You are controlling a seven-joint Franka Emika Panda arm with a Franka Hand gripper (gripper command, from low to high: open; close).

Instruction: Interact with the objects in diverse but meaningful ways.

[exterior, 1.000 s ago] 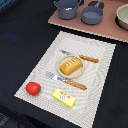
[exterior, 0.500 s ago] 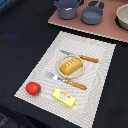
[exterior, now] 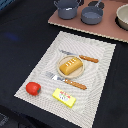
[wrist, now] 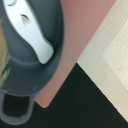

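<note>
A golden bread loaf [exterior: 70, 65] lies on a small plate in the middle of the striped placemat [exterior: 102, 75]. At the placemat's near edge sit a red tomato [exterior: 33, 88] and a yellow butter block [exterior: 64, 97]. A grey-blue two-handled pot [exterior: 67, 7] and a grey pan [exterior: 92, 14] stand on the pink board [exterior: 102, 30] at the back. The wrist view looks down on the pot [wrist: 56, 35] with a silvery gripper finger above it. No gripper shows in the exterior view.
A toy knife [exterior: 80, 58] and a toy fork [exterior: 67, 81] flank the bread plate. A pale bowl [exterior: 122, 17] stands at the exterior view's far right on the board. The pink board's corner [wrist: 47, 102] overhangs black tabletop [wrist: 85, 105] beside the placemat corner [wrist: 112, 60].
</note>
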